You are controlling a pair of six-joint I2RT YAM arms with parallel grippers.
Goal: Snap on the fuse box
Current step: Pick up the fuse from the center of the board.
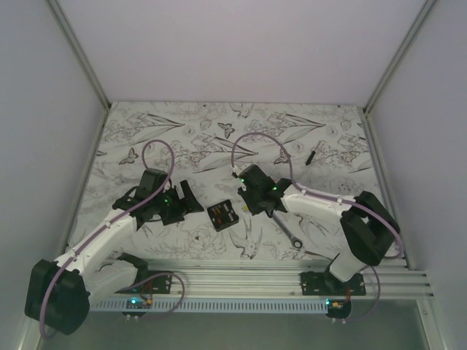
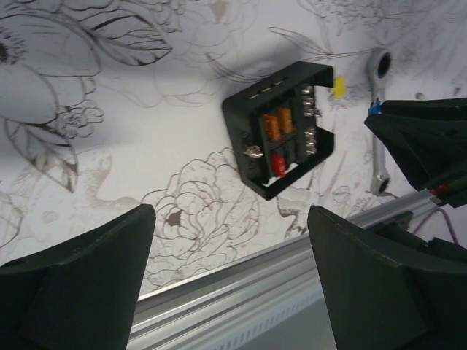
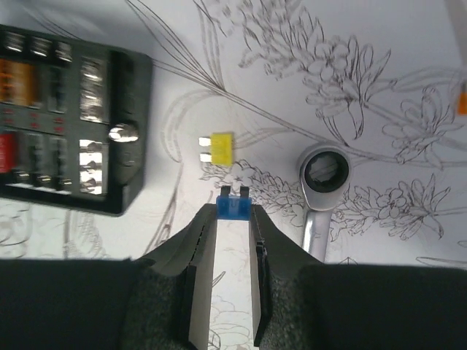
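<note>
Your right gripper [image 3: 233, 219] has its jaws narrow, pinching a small blue fuse [image 3: 233, 206] at the very fingertips. Just beyond the tips, a yellow fuse [image 3: 219, 148] lies loose on the flower-printed table [image 3: 379, 65]. The ring head of a silver wrench [image 3: 325, 171] sits just to the right.

The fuse box [image 3: 66, 120] lies left of these fingers and apart from them, open face up. It holds orange and red fuses, and several slots show bare metal.

Your left gripper [image 2: 228, 215] hangs with its jaws spread wide, holding nothing. The box lies ahead of it, between the two arms and toward the near side of the table.

The grip on the blue fuse looks shallow. A tilted approach or a push against a slot edge could twist the fuse out of the tips. Nothing steadies the box, so pressing down could make it slide or tip. The loose yellow fuse could be knocked away as you swing left.

The box's left side is cut off in the right wrist view. You cannot tell whether the blue fuse is lifted or touching the table. Its blades point out past the fingertips. A small orange piece [image 3: 462, 102] at the frame edge is too cropped to identify.
</note>
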